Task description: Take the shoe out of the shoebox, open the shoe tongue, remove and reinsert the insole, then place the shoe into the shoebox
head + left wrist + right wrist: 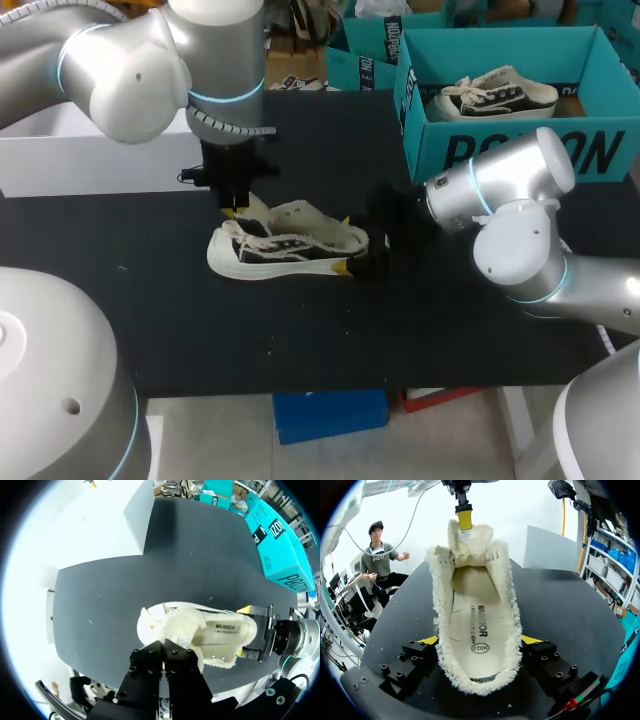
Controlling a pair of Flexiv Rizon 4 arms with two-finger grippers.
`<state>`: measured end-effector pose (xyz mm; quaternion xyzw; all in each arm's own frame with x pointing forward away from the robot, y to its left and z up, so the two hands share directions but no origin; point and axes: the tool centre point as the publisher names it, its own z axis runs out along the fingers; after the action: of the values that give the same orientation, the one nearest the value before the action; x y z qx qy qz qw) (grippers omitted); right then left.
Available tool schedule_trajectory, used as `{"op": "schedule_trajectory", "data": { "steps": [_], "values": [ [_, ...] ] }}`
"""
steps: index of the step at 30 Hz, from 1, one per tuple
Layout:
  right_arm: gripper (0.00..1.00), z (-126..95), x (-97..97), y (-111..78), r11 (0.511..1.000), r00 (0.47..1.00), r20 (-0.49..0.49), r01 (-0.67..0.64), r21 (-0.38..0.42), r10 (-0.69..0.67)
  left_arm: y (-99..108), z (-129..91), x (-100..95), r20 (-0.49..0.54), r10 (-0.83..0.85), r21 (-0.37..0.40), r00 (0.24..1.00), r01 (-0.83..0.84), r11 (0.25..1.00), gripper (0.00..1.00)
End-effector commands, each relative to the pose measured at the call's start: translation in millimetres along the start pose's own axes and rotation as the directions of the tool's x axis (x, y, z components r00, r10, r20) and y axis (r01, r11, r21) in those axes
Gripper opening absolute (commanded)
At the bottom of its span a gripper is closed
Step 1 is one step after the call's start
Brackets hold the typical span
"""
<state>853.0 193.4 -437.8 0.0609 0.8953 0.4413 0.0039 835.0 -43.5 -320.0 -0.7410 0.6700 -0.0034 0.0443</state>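
A white low shoe with a fleecy lining lies on the black table, toe to the left. My left gripper points straight down and is shut on the pulled-up shoe tongue. My right gripper clasps the heel from both sides, its yellow tips pressed against the shoe's walls. The printed insole lies flat inside the shoe. The teal shoebox stands open at the back right, with a second shoe inside.
A white box stands along the table's back left. Another teal box sits behind the shoebox. The front edge of the table runs well below the shoe, with bare black surface between them.
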Motion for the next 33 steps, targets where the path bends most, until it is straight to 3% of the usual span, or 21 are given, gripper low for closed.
{"op": "schedule_trajectory", "data": {
  "steps": [1, 12, 22, 24, 25, 26, 33],
  "values": [
    [0.00, 3.1, -1.6, -2.1, 1.000, 1.000, 0.003, -0.002, 0.001, 0.002, 2.5, 4.4, -10.6, -0.039, -0.004, -0.005, 0.999, 0.004, 1.000, 0.00],
    [0.00, 3.1, -1.6, -2.1, 1.000, 1.000, 0.003, -0.002, 0.001, 0.002, 6.3, 30.6, -23.9, -0.033, -0.032, -0.053, 0.999, 0.030, 0.998, 0.00],
    [0.00, 3.1, -1.6, -2.1, 1.000, 1.000, 0.003, -0.002, 0.001, 0.002, 5.3, 44.9, -24.1, -0.033, -0.055, -0.085, 0.998, 0.052, 0.995, 0.00],
    [0.00, 3.1, -1.6, -2.1, 1.000, 1.000, 0.003, -0.002, 0.001, 0.002, 4.3, 43.0, -21.8, -0.032, -0.057, -0.085, 0.998, 0.054, 0.995, 0.28],
    [0.00, 3.1, -1.6, -2.1, 1.000, 1.000, 0.003, -0.002, 0.001, 0.002, 3.9, 40.6, -20.4, -0.031, -0.058, -0.083, 0.998, 0.055, 0.995, 0.48],
    [0.00, 3.1, -1.6, -2.1, 1.000, 1.000, 0.003, -0.002, 0.001, 0.002, 3.7, 38.1, -19.4, -0.032, -0.058, -0.082, 0.998, 0.055, 0.995, 1.00],
    [0.00, 3.1, -1.6, -2.1, 1.000, 1.000, 0.003, -0.002, 0.001, 0.002, 9.2, 3.6, -13.1, -0.083, -0.007, -0.068, 0.997, 0.001, 0.998, 1.00]
  ]
}}
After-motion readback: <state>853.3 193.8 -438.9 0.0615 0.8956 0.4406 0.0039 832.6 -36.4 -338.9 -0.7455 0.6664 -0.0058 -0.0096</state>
